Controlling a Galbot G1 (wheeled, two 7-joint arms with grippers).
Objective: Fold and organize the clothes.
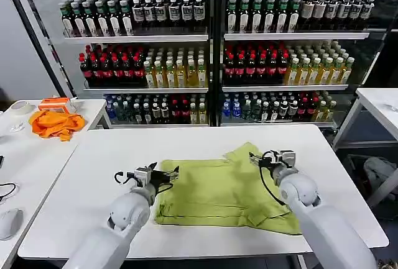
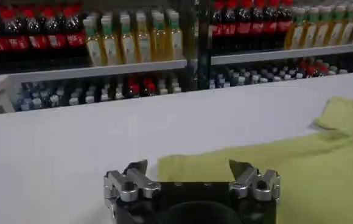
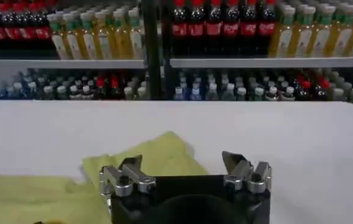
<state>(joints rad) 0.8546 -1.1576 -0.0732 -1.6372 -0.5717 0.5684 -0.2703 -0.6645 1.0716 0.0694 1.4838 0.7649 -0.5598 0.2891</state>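
Both claws are spread wide with nothing gripped: the left gripper point(image 1: 169, 174) is moving at the T-shirt's point(image 1: 217, 194) left edge, the right gripper point(image 1: 256, 158) over its upper right part. The shirt is laid mid-table point(image 1: 112, 157), plenty of bare white top around it. Drink shelves point(image 1: 211, 51) are seen behind, an orange cloth point(image 1: 57, 123) on the side table.
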